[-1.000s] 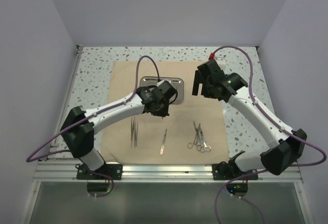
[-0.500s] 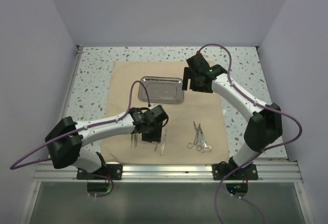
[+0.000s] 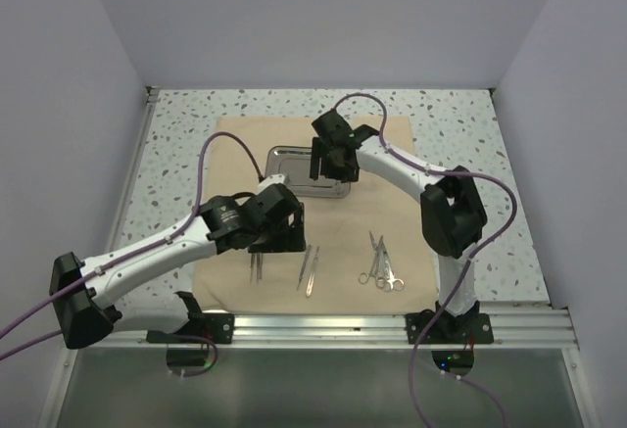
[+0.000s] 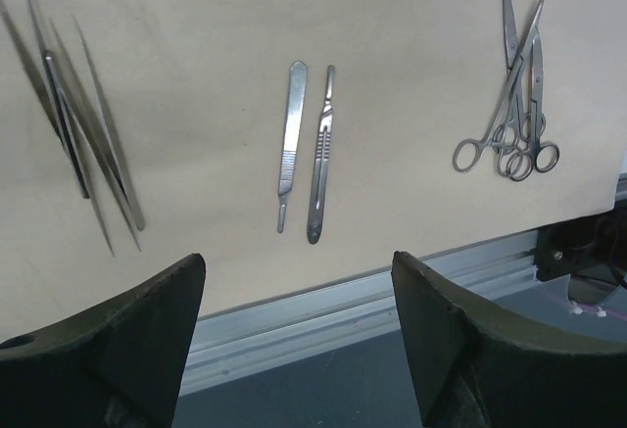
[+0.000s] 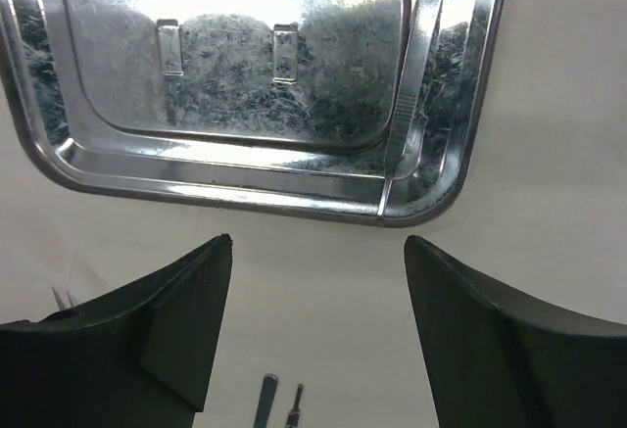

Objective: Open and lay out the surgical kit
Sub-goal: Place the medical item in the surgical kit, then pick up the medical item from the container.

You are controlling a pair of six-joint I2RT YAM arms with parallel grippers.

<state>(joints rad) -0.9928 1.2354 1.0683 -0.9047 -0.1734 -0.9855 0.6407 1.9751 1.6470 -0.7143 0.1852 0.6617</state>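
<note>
Overhead, a tan cloth wrap (image 3: pixel 402 222) lies spread flat on a white speckled table (image 3: pixel 176 144), with a shiny rectangular steel tray with rounded corners (image 3: pixel 289 166) resting at its far centre. One slim steel instrument (image 5: pixel 407 95) lies inside the tray along a short side. Across the near half of the cloth, from left to right, lie a cluster of thin silver tweezers (image 4: pixel 103 144), two flat scalpel handles (image 4: pixel 290 134) side by side, and overlapping ring-handled scissors and forceps (image 4: pixel 517 134). The left gripper (image 4: pixel 297 261) hangs over the near half of the cloth, jaws apart and empty. The right gripper (image 5: pixel 315 242) hovers at the tray's near rim, jaws likewise apart, gripping nothing.
</note>
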